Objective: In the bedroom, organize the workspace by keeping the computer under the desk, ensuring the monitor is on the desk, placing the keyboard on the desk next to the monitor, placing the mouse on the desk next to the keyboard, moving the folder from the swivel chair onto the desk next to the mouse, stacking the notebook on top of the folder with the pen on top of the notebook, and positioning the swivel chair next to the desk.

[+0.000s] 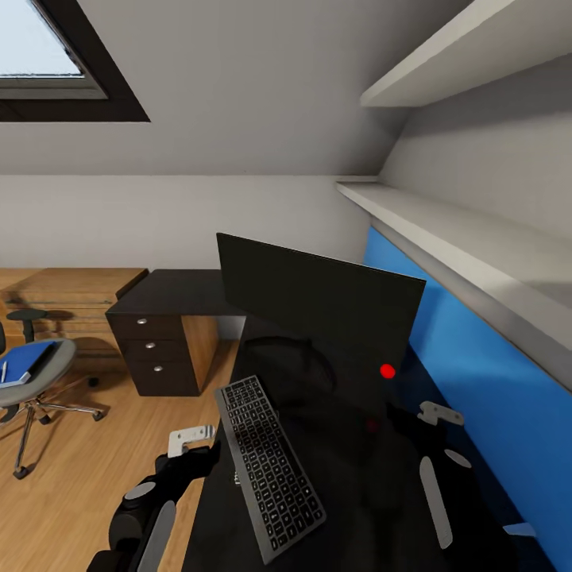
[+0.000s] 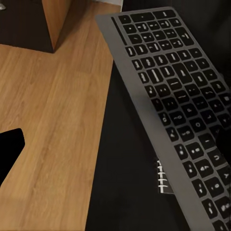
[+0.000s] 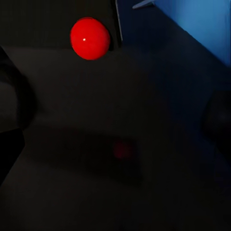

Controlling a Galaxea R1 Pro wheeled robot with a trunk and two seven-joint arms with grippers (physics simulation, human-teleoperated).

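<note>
The black monitor (image 1: 318, 306) stands on the glossy black desk (image 1: 183, 290). In front of it the dark keyboard (image 1: 268, 467) lies slanted, its far corner jutting past the desk's edge over the floor. My left gripper (image 1: 195, 437) is at the keyboard's (image 2: 178, 96) left edge; one dark finger (image 2: 9, 149) shows far out to the side and the other shows over the keys. My right gripper (image 1: 439, 413) hovers open over the desk with nothing between its fingers (image 3: 9, 149). On the swivel chair (image 1: 48, 397) lie the blue folder (image 1: 22, 359) and the white pen (image 1: 4, 371); the dark notebook is on the desk, partly under the keyboard.
A red ball (image 1: 387, 370) floats before the monitor's lower right. The drawer unit (image 1: 159, 349) closes the desk's left end, with low wooden shelving (image 1: 71, 294) behind it. A blue wall panel (image 1: 477, 365) and white shelves (image 1: 453, 230) run along the right. Wooden floor (image 1: 95, 469) lies left.
</note>
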